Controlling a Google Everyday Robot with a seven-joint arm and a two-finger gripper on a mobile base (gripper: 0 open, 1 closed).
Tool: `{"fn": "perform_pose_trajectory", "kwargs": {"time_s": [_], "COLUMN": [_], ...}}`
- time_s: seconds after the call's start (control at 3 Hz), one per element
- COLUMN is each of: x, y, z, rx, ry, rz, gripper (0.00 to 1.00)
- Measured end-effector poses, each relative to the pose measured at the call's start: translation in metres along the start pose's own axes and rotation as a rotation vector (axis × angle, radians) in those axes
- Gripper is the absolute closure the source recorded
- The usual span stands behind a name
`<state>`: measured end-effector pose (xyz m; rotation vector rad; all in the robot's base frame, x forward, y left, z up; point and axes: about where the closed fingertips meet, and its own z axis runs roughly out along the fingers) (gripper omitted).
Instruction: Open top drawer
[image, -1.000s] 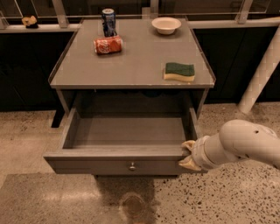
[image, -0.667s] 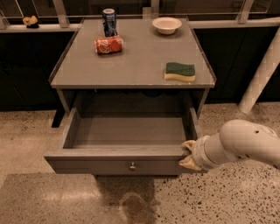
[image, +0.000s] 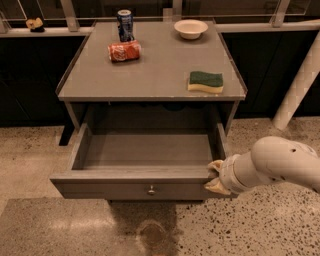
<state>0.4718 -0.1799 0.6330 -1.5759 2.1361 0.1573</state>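
The top drawer (image: 145, 150) of the grey cabinet is pulled far out, and its plain grey inside is bare. Its front panel (image: 100, 189) has a small round metal knob (image: 151, 190) at centre. My gripper (image: 215, 176) is at the right end of the front panel. One tan fingertip (image: 216, 165) rests on the panel's top edge and the other lies against its face, and it is opening to release that corner. My white arm (image: 280, 162) comes in from the right. No other drawers show.
On the cabinet top (image: 155, 65) lie a green-and-yellow sponge (image: 205, 81), a tipped red can (image: 124, 51), an upright blue can (image: 125, 25) and a white bowl (image: 191, 28). A white post (image: 300, 87) stands at the right. The floor is speckled stone.
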Motion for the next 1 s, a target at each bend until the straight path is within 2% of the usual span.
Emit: {"fn": "perform_pose_trajectory", "kwargs": {"time_s": [0.33,0.67,1.0], "x": [0.0000,0.0000,0.0000], "y": [0.0000,0.0000,0.0000], "z": [0.0000,0.0000,0.0000], "rx": [0.000,0.000,0.000], "ry": [0.000,0.000,0.000], "rz": [0.000,0.000,0.000], "gripper": [0.12,0.00,0.00]}}
